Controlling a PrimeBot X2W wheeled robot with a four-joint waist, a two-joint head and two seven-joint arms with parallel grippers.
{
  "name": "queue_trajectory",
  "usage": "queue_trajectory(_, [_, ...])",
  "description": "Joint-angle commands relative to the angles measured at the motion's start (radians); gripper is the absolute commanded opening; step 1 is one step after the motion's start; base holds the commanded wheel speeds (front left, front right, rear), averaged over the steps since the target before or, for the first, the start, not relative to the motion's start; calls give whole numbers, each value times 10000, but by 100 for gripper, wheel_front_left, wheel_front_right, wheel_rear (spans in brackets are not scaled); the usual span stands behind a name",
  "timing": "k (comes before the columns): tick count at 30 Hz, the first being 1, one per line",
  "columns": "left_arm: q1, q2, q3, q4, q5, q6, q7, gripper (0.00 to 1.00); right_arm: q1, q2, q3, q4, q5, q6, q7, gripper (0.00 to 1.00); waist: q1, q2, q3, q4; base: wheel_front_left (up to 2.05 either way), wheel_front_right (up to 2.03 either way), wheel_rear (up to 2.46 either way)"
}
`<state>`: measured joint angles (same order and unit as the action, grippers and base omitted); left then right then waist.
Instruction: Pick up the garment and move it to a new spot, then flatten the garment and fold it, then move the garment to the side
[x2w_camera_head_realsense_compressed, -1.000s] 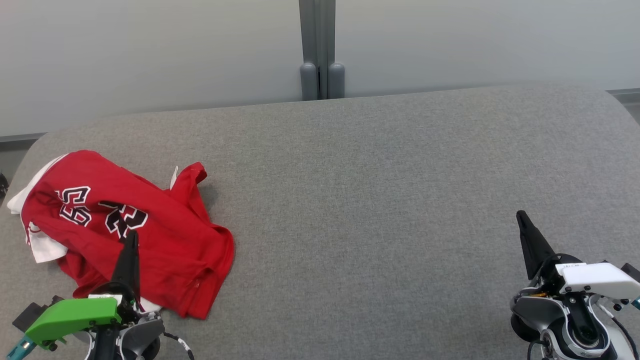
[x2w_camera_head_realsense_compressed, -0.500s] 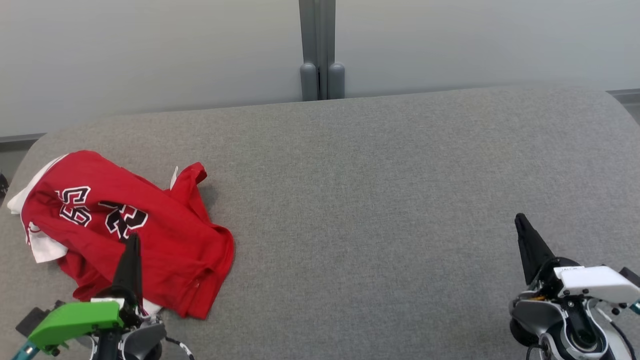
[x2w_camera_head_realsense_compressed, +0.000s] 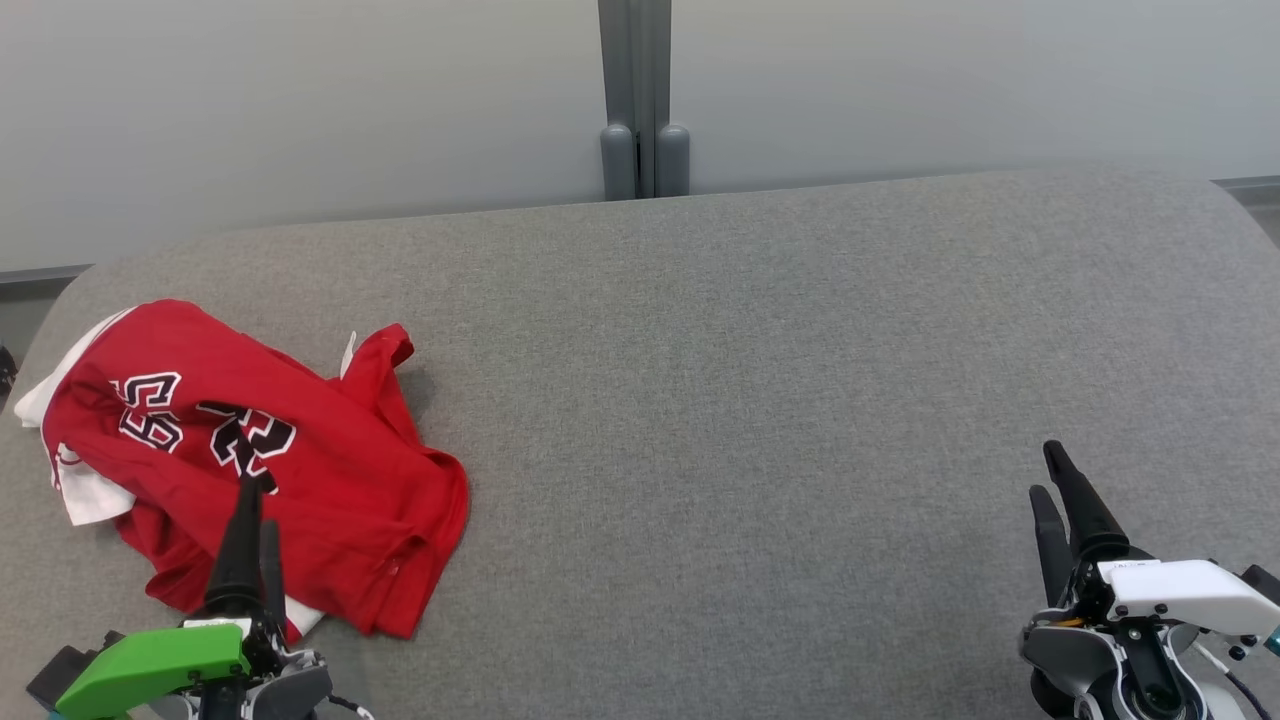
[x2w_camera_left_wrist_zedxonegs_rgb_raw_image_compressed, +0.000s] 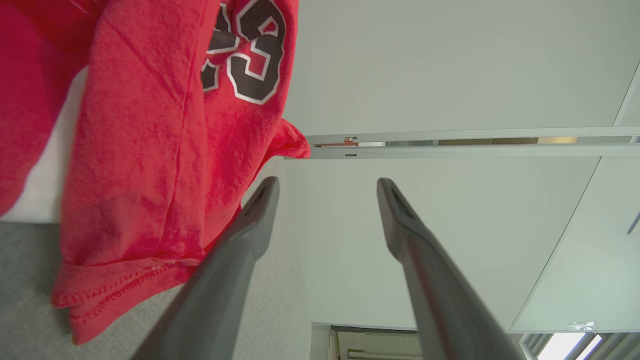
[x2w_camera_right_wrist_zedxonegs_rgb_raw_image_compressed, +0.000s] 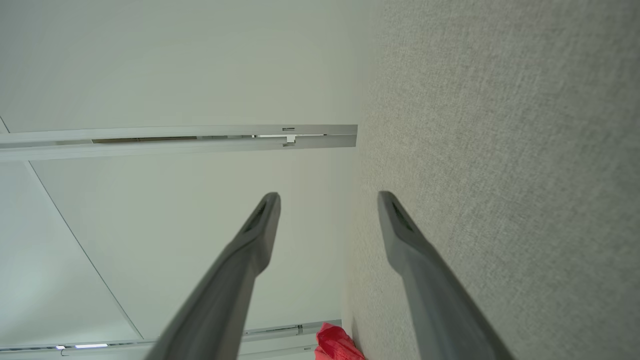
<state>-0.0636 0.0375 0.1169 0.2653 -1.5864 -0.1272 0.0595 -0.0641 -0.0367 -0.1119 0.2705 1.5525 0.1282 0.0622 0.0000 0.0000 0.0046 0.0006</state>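
The left gripper (x2w_camera_head_realsense_compressed: 257, 505) has its jaws spread and empty, hovering over the near edge of the garment (x2w_camera_head_realsense_compressed: 350, 450). The right gripper (x2w_camera_head_realsense_compressed: 1044, 470) also has its jaws spread and empty, well apart from the cloth over the bare grey surface (x2w_camera_head_realsense_compressed: 750, 400).

The red jersey lies crumpled at the surface's left end, with white fabric showing beneath. A pinch could catch several folded layers at once, so that it lifts as a bunch. Lying so near the edge, it might also slide off.

Black numerals outlined in white cross it. A 3 reads clearly in the left wrist view, but folds obscure the rest. No brand label is legible.
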Motion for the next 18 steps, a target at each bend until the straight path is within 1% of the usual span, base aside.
queue_trajectory(1, [-122, 56, 107, -214, 237, -12, -113, 100, -204, -63, -60, -196, -344, 22, -130, 100, 0, 0, -1, 4, 0, 0, 0])
queue_trajectory(9, [-191, 68, 438, -451, 1159, -15, -462, 100, -396, -75, -378, -714, -1885, 24, -484, 100, 0, 0, 3, 16, 0, 0, 0])
queue_trajectory(13, [-253, 74, 591, -725, 1641, -17, -630, 100, -447, -79, -250, -1050, -3076, 24, -648, 100, 0, 0, -1, 26, 0, 0, 0])
queue_trajectory(18, [-321, 81, 776, -1219, 2499, -19, -830, 100, -564, -103, -31, -1635, -4806, 25, -848, 100, 0, 0, -2, 43, 0, 0, 0])
